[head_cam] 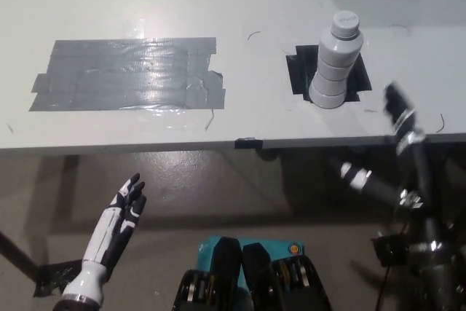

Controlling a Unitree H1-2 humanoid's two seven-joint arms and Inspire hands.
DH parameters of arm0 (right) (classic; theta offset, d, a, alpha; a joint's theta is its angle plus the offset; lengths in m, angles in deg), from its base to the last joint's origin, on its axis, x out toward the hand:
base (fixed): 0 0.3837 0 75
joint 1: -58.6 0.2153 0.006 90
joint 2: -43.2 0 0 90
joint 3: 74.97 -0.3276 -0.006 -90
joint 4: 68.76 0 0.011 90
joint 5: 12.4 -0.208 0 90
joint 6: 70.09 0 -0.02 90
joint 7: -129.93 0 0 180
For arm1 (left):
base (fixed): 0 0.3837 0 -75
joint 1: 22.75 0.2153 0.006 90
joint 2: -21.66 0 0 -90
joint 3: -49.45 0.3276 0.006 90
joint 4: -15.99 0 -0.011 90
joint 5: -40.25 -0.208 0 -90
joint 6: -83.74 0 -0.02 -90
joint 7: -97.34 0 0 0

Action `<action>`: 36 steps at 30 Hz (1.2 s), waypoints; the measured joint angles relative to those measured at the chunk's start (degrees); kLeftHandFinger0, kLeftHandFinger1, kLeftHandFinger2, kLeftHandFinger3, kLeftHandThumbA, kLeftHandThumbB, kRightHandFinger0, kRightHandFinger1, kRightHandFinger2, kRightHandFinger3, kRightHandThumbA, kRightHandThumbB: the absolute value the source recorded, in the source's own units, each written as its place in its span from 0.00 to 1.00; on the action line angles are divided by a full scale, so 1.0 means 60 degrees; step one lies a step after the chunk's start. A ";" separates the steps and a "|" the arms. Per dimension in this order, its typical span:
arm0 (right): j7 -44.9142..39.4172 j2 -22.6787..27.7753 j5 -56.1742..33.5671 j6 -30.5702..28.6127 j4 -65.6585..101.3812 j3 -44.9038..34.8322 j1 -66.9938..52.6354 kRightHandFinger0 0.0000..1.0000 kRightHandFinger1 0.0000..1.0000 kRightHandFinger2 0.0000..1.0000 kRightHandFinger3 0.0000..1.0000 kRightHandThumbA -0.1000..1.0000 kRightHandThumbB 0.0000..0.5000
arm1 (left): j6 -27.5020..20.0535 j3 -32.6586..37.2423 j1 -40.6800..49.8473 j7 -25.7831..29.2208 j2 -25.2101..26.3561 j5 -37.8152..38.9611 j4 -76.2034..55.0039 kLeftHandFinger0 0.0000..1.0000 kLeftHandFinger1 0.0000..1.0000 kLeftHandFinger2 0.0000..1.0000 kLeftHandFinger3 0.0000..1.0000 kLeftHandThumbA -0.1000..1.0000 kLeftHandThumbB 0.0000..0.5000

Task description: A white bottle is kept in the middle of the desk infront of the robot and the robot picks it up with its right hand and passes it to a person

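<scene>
robot hand (pixel 124 213), bottle (pixel 335 63), possibly unlabelled

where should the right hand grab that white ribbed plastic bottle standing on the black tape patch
Probably around the wide ribbed body of the white ribbed plastic bottle, below its narrower capped neck, coming from the desk's front edge on the robot's right. It stands upright on the black tape patch with nothing beside it, and the black right hand is already near that side. The white left hand rests low, below the grey desk.

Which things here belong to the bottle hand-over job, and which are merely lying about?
Belonging: white bottle, upright on the black tape patch; right hand, near the desk edge beside it.

Lying about: grey tape patch on the desk; left hand, resting low, fingers apart.
</scene>
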 measured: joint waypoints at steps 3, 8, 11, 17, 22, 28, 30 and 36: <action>0.0087 0.0066 0.0024 0.0326 -0.0108 -0.0267 0.0715 1.00 1.00 1.00 1.00 1.00 0.72 | -0.0022 0.0000 0.0134 0.0000 -0.0007 -0.0012 0.0000 1.00 1.00 1.00 1.00 0.95 0.33; 0.0149 0.0215 0.0001 0.0937 -0.1264 -0.0530 0.2133 1.00 1.00 1.00 1.00 0.97 0.62 | -0.0064 -0.0010 0.0161 0.0004 -0.0019 -0.0022 0.0006 1.00 1.00 1.00 1.00 0.97 0.33; 0.0215 0.0235 -0.0051 0.1157 -0.2290 -0.0728 0.2833 1.00 1.00 1.00 1.00 0.97 0.69 | -0.0084 -0.0015 0.0130 0.0005 -0.0022 -0.0026 0.0013 1.00 1.00 1.00 1.00 0.98 0.35; 0.0301 0.0298 -0.0247 0.1432 -0.4316 -0.0987 0.3907 1.00 1.00 1.00 1.00 0.98 0.84 | -0.0086 -0.0034 0.0099 0.0005 -0.0038 -0.0030 0.0012 1.00 1.00 1.00 1.00 0.98 0.35; 0.0308 0.0302 -0.0412 0.1731 -0.5561 -0.1072 0.4409 1.00 1.00 1.00 1.00 0.98 0.89 | -0.0088 -0.0043 0.0094 0.0005 -0.0062 -0.0029 0.0011 1.00 1.00 1.00 1.00 0.98 0.34; 0.0320 0.0317 -0.0462 0.1781 -0.7027 -0.1049 0.5025 1.00 1.00 1.00 1.00 0.97 0.93 | -0.0088 -0.0044 0.0067 0.0005 -0.0070 -0.0033 0.0010 1.00 1.00 1.00 1.00 0.99 0.34; 0.0319 0.0316 -0.0478 0.1779 -0.7323 -0.1044 0.5157 1.00 1.00 1.00 1.00 0.97 1.00 | -0.0088 -0.0043 0.0052 0.0005 -0.0073 -0.0042 0.0010 1.00 1.00 1.00 1.00 0.98 0.34; 0.0320 0.0328 -0.0463 0.1738 -0.8419 -0.0843 0.5435 1.00 1.00 1.00 1.00 0.96 1.00 | -0.0086 -0.0045 -0.0026 0.0002 -0.0073 -0.0043 0.0010 1.00 1.00 1.00 1.00 0.99 0.33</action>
